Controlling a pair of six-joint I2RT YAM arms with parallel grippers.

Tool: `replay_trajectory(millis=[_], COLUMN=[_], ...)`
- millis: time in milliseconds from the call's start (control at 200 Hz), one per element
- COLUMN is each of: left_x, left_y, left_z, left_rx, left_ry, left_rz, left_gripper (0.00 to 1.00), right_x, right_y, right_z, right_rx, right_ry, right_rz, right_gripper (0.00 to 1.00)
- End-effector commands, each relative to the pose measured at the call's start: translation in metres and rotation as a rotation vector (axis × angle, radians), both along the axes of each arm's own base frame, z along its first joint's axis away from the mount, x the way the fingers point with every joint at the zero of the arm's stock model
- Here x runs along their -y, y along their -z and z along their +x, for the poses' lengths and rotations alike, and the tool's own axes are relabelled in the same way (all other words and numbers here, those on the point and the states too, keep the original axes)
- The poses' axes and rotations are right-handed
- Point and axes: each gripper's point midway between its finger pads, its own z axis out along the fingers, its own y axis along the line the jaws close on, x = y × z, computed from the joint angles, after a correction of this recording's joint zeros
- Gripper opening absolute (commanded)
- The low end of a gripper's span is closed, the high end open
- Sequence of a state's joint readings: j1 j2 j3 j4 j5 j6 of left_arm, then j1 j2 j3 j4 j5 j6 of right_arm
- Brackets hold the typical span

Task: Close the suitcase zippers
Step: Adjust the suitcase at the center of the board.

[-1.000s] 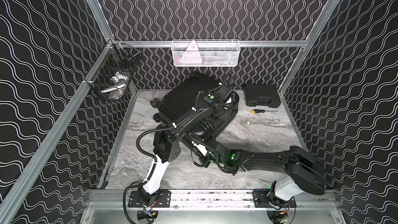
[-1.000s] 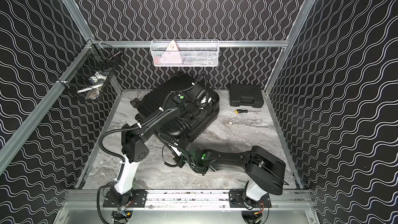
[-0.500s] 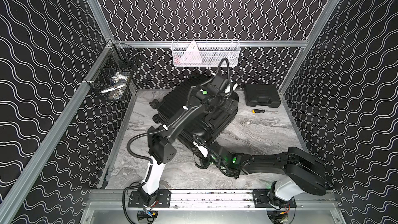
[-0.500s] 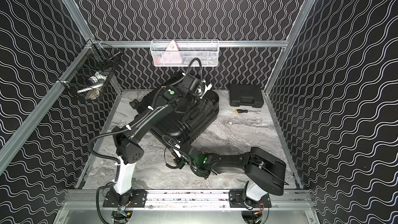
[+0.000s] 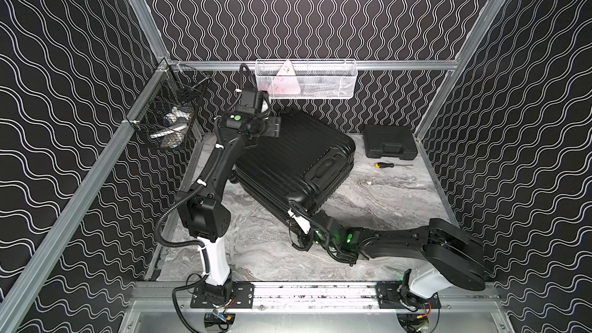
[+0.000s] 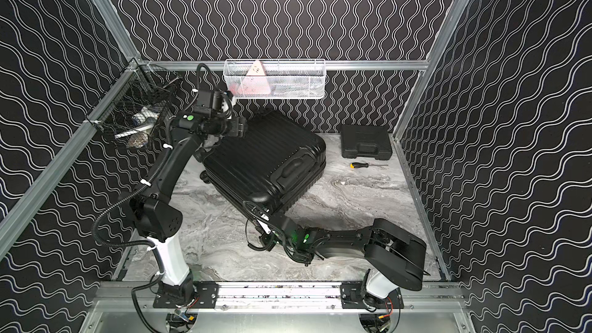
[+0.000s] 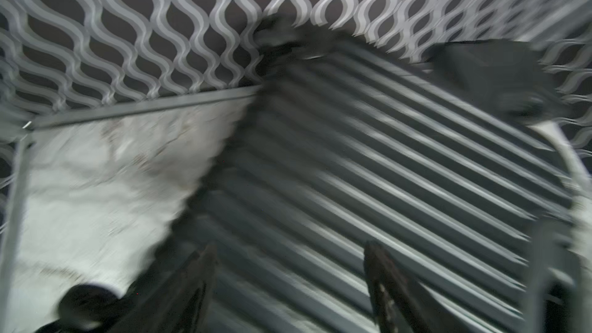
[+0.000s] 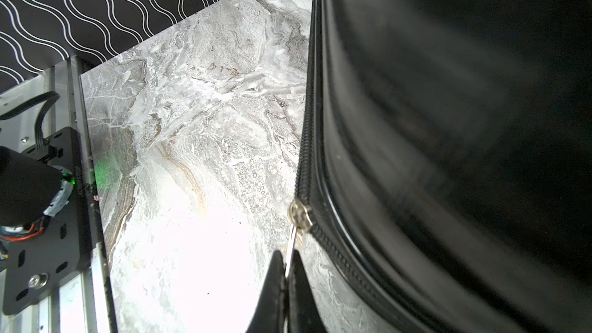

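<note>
Right hand (image 8: 286,270) clamps a zipper pull (image 8: 292,243) on the suitcase (image 5: 288,161) near the front edge of the counter (image 5: 368,193); left hand (image 7: 290,248) hovers above, fingers apart.

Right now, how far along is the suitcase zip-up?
Done: suitcase shells together. In hand: right gripper shut on a silvery zipper pull at the near corner; left gripper open above the shell, empty. Left: running the pull along the zipper band; closed length unclear.

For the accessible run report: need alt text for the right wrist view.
The right tool is shut on a silvery zipper pull at a rounded corner of the black suitcase. The black zipper band runs along the shell's edge, with the grey marbled table behind it.
</note>
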State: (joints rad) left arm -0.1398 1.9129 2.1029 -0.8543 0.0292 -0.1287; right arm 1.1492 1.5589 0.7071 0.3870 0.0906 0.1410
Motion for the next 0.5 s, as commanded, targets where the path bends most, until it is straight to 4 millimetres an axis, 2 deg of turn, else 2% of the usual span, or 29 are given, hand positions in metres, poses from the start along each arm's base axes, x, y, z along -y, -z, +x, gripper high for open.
replay_trajectory(millis=[0,75,165,325,490], left_x=[-0.052,-0.08,-0.102,-0.116,-0.12], left_y=[0.012,0.017,0.028,0.064,0.091], left_z=[0.004,0.005,0.007,0.003,-0.014], left_rx=[-0.024,-0.026,-0.054,-0.188,-0.303], left_ry=[-0.147,-0.223,-0.278,-0.291,-0.26], left_rz=[0.039,0.069,0.112,0.215,0.284], left_gripper=[0.69,0.66,0.64,0.63,0.61], right_x=[-0.007,-0.006,-0.005,-0.004,0.001], right_y=[-0.006,-0.006,-0.005,-0.006,-0.005], right_z=[-0.011,-0.011,-0.011,-0.008,-0.004], right_rx=[-0.056,-0.058,-0.056,-0.048,-0.042], right_ry=[-0.041,-0.04,-0.034,-0.026,0.001], right_rz=[0.057,0.055,0.05,0.045,0.034], right_gripper=[0.0,0.0,0.0,0.0,0.0])
